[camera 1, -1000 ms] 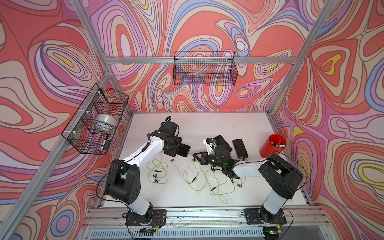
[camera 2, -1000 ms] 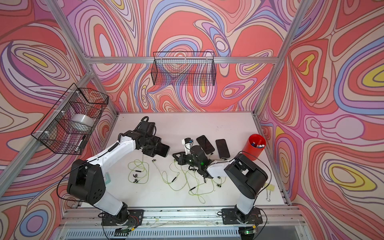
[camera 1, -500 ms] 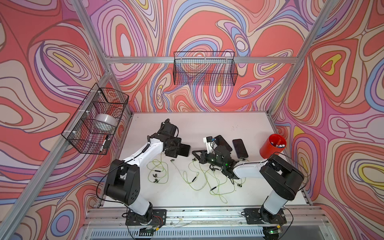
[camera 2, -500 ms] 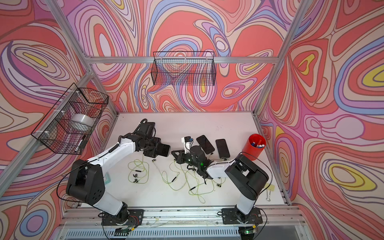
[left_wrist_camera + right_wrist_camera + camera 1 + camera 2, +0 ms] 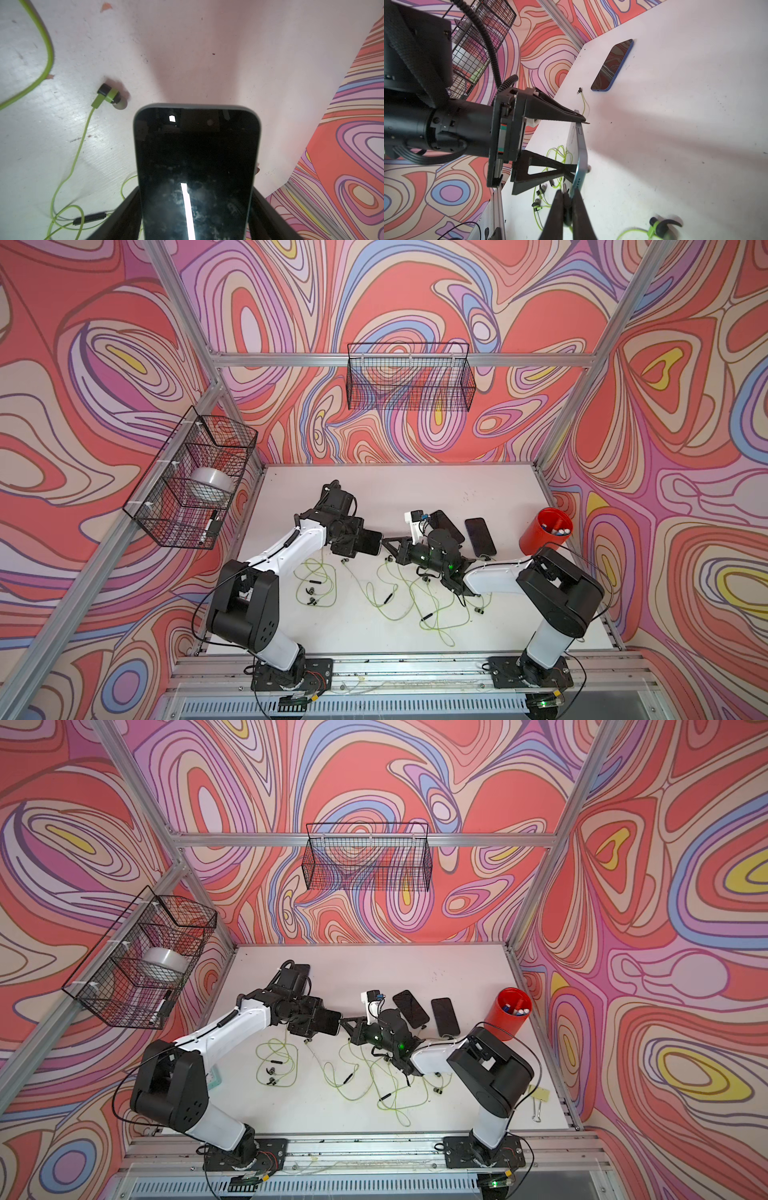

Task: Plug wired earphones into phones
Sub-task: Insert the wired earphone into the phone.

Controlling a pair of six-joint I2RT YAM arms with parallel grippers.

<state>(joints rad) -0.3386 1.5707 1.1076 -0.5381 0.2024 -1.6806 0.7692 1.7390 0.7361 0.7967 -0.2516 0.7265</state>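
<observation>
Left tool clamped on held phone, fingers on its 2 long edges. The phone is up off the worktop with its dark screen facing the left wrist cam. Right tool is pinched together on a small dark plug. The plug tip is just beside the held phone's port end, but I cannot tell if it is seated. The 2 tools meet tip to tip mid-worktop in both top views.

2 phones lie flat side by side behind the right arm. A 4th phone lies flat near the far left corner. Yellow-green earphone cords are tangled loose on the worktop in front of the tools, with an earbud and inline remote lying near the left tool. Red cup sits at the right edge.
</observation>
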